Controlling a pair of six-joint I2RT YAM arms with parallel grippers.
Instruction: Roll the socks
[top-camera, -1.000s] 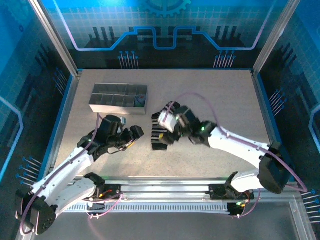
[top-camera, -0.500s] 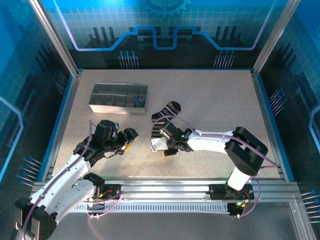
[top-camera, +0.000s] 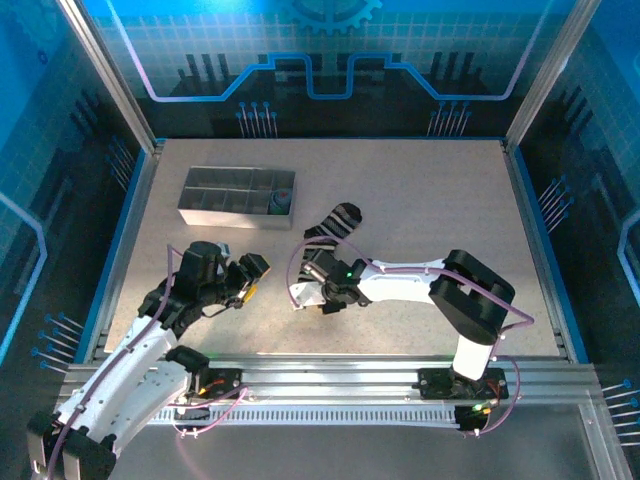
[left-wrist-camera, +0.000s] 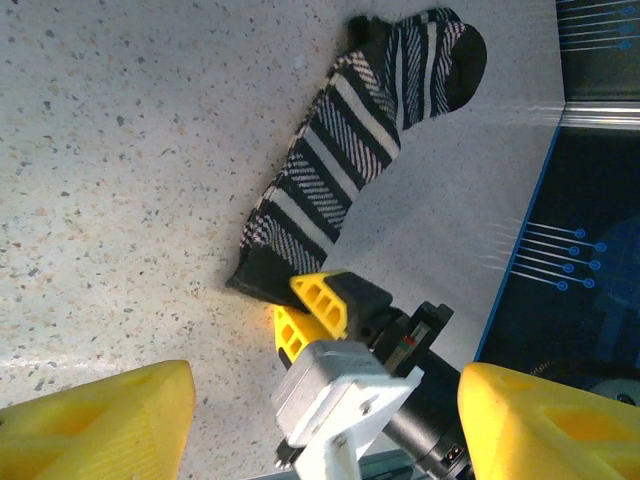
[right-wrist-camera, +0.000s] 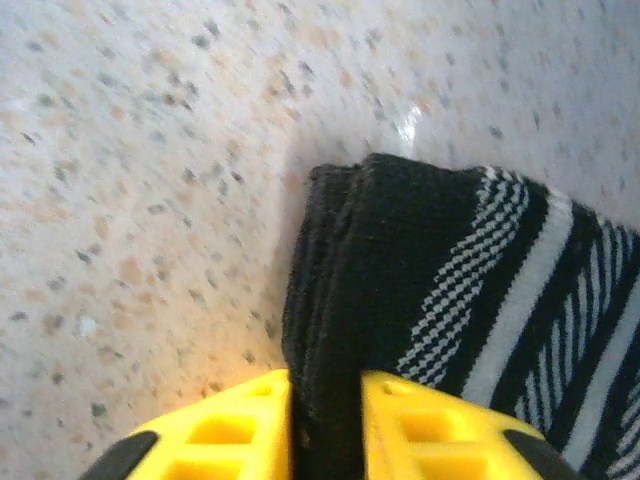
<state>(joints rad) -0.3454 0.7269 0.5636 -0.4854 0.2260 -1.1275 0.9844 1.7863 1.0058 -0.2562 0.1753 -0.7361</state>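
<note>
Right gripper (right-wrist-camera: 325, 405): I read its fingers as pinched onto the near cuff of the black striped sock (left-wrist-camera: 340, 160), which lies flat mid-table, toe far-right. Left gripper (top-camera: 250, 278): spread wide, empty, left of the cuff.

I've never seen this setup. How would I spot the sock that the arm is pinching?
On the speckled table, find the grey compartmented tray at the far left. Just right of it, nearer the front edge, lies a black sock with white stripes, stretched flat, its cuff pinched in the right gripper. Unlike the rigid grey tray, it is soft, dark and striped.
</note>
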